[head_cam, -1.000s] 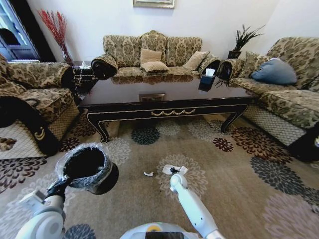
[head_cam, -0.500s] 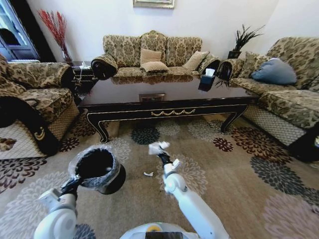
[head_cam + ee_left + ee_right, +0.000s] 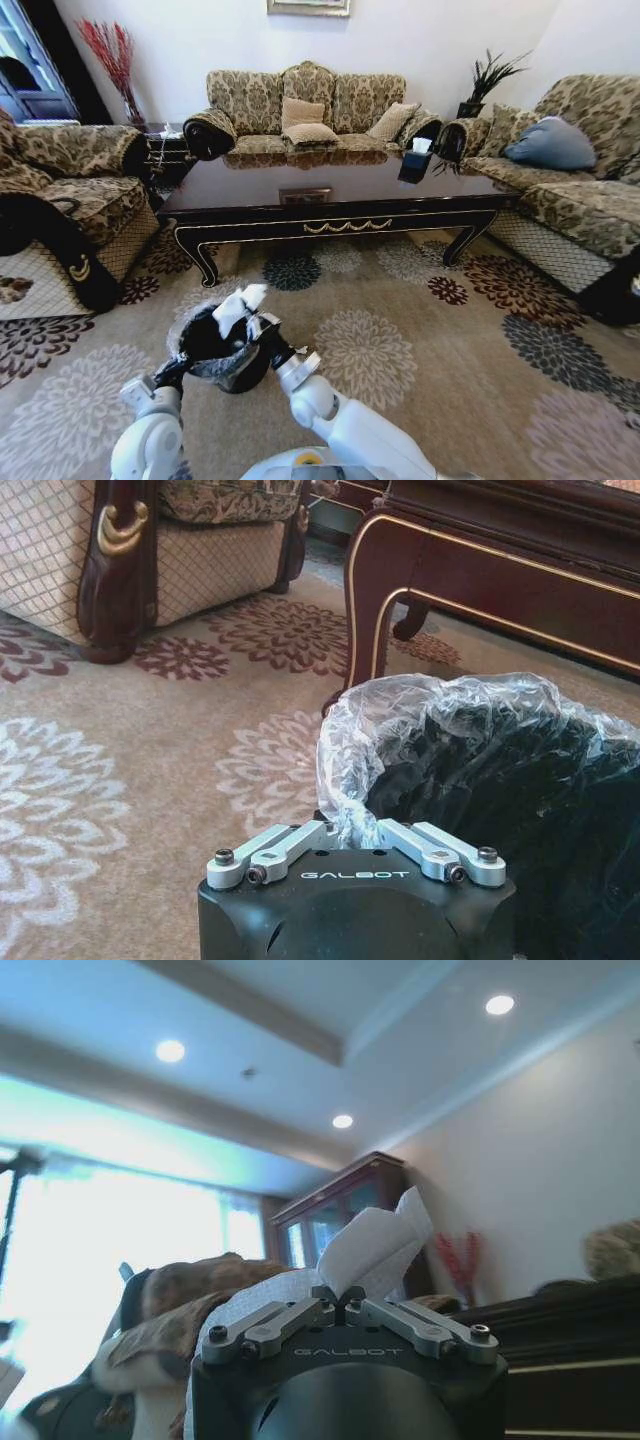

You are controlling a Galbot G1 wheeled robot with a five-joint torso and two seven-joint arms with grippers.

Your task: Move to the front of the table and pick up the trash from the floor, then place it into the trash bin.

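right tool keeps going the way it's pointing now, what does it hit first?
Probably nothing near. The right tool, shut on the crumpled white paper above the trash bin, points upward in its wrist view. Beyond the paper the way looks free, though depth is unclear.

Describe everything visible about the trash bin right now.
The trash bin is small, round and black, lined with a crinkled translucent plastic bag folded over its rim. The left gripper is shut on the near rim and bag, holding it tilted above the floral carpet before the coffee table. The right gripper holds crumpled white paper at its mouth.
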